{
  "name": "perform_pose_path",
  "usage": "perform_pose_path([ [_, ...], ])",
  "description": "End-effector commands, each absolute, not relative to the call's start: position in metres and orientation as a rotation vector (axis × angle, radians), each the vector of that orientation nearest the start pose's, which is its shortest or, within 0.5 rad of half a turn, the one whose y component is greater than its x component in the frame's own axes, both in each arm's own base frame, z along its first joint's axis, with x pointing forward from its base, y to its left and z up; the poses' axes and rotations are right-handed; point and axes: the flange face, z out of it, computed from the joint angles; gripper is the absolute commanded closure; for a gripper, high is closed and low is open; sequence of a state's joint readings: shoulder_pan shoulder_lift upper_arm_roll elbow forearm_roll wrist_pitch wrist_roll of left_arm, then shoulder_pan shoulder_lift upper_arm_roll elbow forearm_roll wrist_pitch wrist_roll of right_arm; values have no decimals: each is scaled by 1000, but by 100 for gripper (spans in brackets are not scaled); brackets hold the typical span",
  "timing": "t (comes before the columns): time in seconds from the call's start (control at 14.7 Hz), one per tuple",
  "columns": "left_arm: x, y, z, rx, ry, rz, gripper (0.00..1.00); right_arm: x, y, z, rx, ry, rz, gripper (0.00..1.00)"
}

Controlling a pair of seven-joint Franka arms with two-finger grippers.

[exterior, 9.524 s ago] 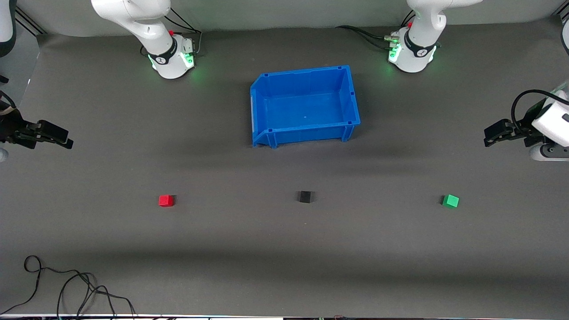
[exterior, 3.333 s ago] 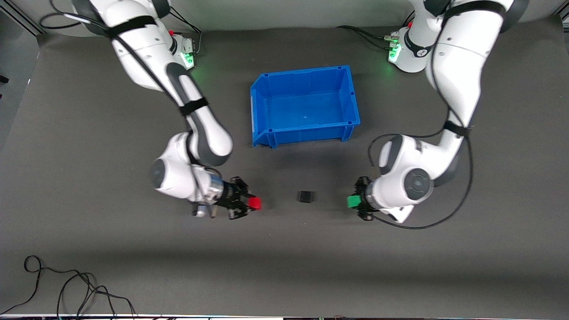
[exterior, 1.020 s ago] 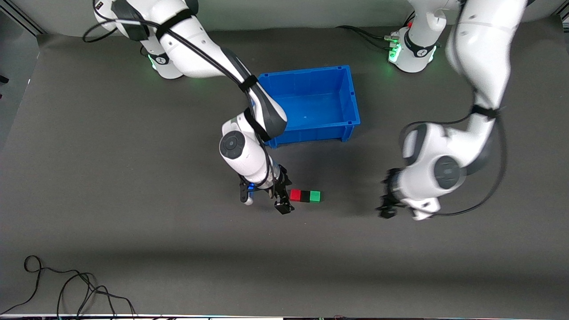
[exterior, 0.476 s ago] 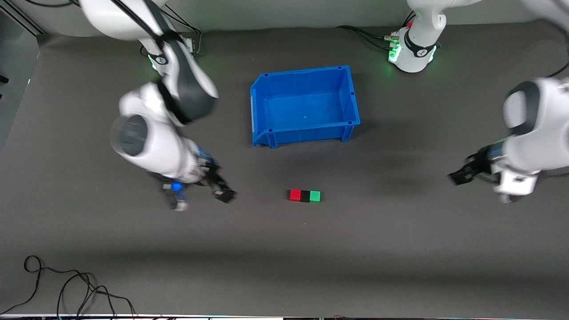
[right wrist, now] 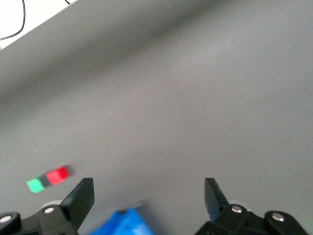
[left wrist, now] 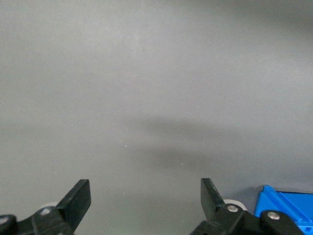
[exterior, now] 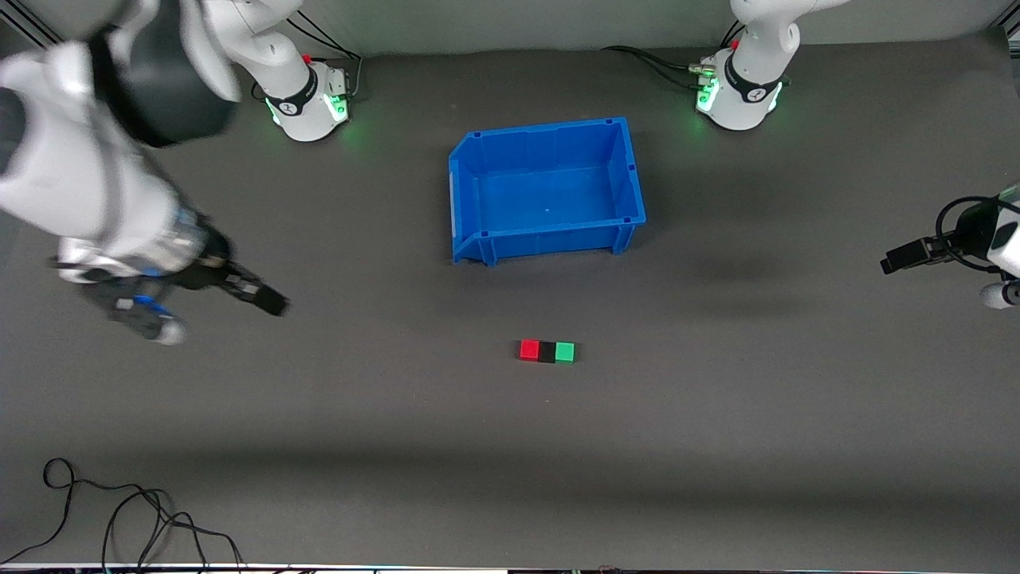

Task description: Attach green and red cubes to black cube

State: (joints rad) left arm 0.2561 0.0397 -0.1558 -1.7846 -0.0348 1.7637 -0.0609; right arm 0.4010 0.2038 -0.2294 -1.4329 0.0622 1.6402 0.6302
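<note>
The red cube (exterior: 528,349), black cube (exterior: 547,351) and green cube (exterior: 565,351) lie on the table touching in one row. The black one is in the middle, the red one toward the right arm's end. My right gripper (exterior: 267,300) hangs open and empty over bare table near the right arm's end, well away from the row. In the right wrist view the red cube (right wrist: 57,175), black cube (right wrist: 44,180) and green cube (right wrist: 35,185) show small, off to one side of the open right gripper (right wrist: 146,196). My left gripper (exterior: 892,263) is open and empty over the left arm's end; the left wrist view shows only bare table between its fingers (left wrist: 78,200).
A blue bin (exterior: 629,171) stands empty in mid-table, farther from the front camera than the cube row. A corner of the blue bin (left wrist: 286,205) shows in the left wrist view. Loose black cables (exterior: 119,510) lie at the near edge toward the right arm's end.
Both arms have swung away from the cube row toward their own ends of the table, grippers open throughout. The three joined cubes have stayed put.
</note>
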Motion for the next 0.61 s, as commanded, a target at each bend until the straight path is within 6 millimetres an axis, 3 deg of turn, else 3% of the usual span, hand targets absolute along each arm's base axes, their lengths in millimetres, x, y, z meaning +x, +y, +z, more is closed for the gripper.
perform_pose_path([
  [0.0,568,43,540,-3150,-184,45,0,589,82,596,-3137,471,-17,0],
  [0.14,562,25,545,-3088,-101,82,0,585,47,607,-3157,307,-31,0],
  [0.27,555,20,559,-3084,-97,52,0,584,15,612,-3172,82,-39,0],
  [0.54,544,5,574,-3080,-74,46,0,581,-23,616,-3179,-97,-43,0],
])
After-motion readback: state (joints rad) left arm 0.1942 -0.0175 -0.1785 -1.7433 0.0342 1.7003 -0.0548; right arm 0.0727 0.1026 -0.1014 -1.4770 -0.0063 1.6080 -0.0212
